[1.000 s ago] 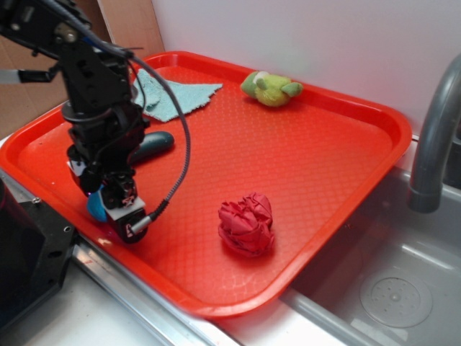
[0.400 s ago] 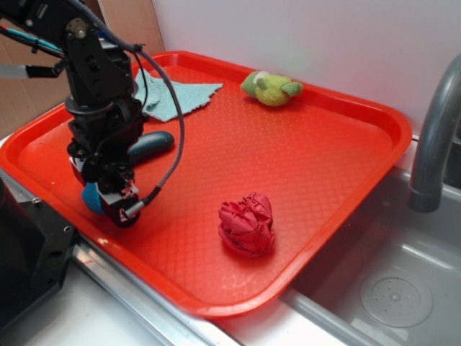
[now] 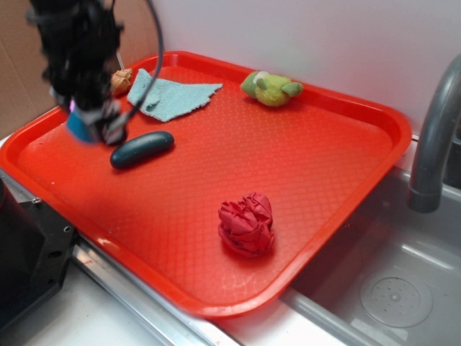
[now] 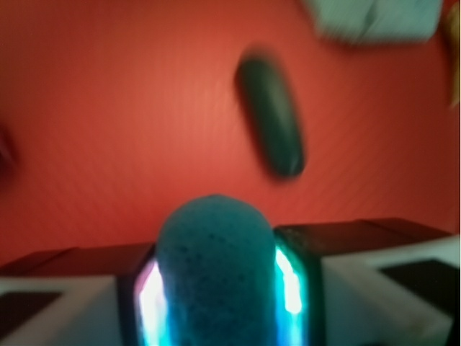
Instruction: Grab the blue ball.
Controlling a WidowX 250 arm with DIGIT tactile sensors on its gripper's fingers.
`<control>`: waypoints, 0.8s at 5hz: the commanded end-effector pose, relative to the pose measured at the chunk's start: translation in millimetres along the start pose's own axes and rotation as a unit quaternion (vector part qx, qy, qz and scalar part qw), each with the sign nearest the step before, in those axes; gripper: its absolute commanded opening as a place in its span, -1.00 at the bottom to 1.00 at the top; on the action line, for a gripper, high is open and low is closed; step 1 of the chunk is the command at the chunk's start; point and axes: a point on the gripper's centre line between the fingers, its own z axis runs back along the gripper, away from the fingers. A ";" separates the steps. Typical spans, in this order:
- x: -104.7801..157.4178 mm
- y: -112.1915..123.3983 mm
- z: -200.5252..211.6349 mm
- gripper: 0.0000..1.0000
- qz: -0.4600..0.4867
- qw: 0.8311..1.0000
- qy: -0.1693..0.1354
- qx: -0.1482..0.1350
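One blue ball (image 4: 215,277) is clamped between the jaws of the end effector (image 3: 90,126), held above the red tray (image 3: 324,166). It is judged light, soft and rubbery, its dimpled skin giving grip; hold is best taken across its middle. Since the earlier frames it has been lifted clear; the teal capsule (image 3: 142,149) now lies below.
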 end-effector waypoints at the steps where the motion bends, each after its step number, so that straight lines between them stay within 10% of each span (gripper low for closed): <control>1: 21.1 -0.6 105.8 -1.00 0.045 0.997 -0.063 0.021; 4: 24.1 7.1 121.2 -1.00 0.040 0.999 -0.034 0.007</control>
